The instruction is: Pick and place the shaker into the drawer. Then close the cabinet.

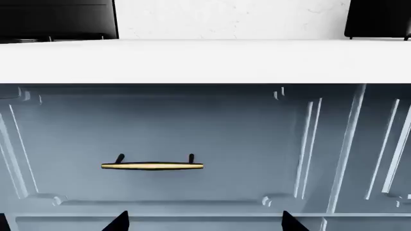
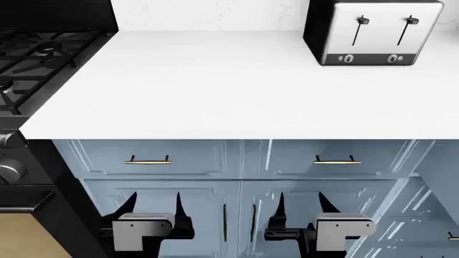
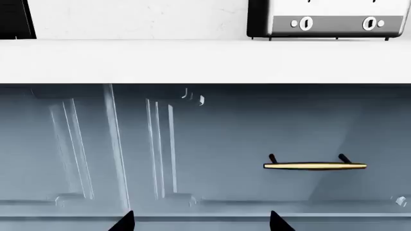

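White counter fills my head view, toaster at its back right, stove at the left. Below, my left gripper and right gripper hang before blue-grey cabinet doors, fingers spread, grasping nothing. My left wrist view faces a panelled drawer front with a brass handle. My right wrist view shows another brass handle. No view shows the shaker.
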Available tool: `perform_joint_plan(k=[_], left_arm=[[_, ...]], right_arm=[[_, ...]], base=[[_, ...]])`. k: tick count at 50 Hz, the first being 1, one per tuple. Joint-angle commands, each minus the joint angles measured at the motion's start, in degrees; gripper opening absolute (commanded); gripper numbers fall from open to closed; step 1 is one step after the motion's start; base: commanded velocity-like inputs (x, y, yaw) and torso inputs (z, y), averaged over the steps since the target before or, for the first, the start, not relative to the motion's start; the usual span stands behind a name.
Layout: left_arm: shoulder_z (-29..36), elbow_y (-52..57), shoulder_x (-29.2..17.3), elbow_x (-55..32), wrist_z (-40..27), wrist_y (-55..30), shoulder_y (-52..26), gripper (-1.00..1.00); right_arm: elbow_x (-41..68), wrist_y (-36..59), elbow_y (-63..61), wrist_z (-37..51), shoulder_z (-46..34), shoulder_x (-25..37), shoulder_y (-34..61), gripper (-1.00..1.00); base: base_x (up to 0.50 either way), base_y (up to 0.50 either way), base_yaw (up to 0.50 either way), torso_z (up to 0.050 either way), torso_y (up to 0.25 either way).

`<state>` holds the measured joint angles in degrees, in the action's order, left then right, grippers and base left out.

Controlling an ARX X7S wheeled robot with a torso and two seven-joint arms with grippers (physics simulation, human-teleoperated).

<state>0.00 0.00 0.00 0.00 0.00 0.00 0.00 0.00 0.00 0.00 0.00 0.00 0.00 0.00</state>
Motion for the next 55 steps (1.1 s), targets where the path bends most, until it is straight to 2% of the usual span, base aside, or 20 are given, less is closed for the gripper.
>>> perform_joint_plan(k=[1, 13, 18, 24, 37, 55], left_arm=[[0.95, 1.22, -0.94, -1.02, -1.01, -0.88, -0.13, 1.0], [4.83, 25.78, -4.09, -0.26, -2.35, -16.95, -4.39, 1.0], [5.25, 35.69, -5.42, 0.21, -2.01, -29.35, -11.36, 1.0], [6.44, 42.42, -6.77, 0.97, -1.67, -37.04, -18.79, 1.0], [7.55, 42.22, -7.5, -0.19, -0.16, -44.63, -32.73, 1.0], [8.77, 36.02, -7.65, -1.96, 1.6, -48.86, -48.41, 1.0]], right_arm=[[0.6, 0.95, -1.55, 1.25, -1.26, 0.91, -0.12, 1.0], [4.37, 16.88, -29.16, 2.84, -3.77, 3.42, 0.75, 1.0], [6.1, 28.09, -40.38, 3.88, -3.76, 4.23, 7.71, 1.0], [8.96, 42.97, -50.78, 5.19, -3.02, 4.73, 19.7, 1.0], [11.6, 51.99, -51.1, 6.89, -2.45, 5.09, 33.64, 1.0], [13.28, 57.7, -47.33, 8.44, -4.38, 5.32, 47.69, 1.0]], base=[[0.0, 0.0, 0.0, 0.0, 0.0], [0.0, 0.0, 0.0, 0.0, 0.0], [0.0, 0.0, 0.0, 0.0, 0.0], [0.0, 0.0, 0.0, 0.023, 0.0], [0.0, 0.0, 0.0, 0.05, 0.0], [0.0, 0.0, 0.0, 0.05, 0.0]])
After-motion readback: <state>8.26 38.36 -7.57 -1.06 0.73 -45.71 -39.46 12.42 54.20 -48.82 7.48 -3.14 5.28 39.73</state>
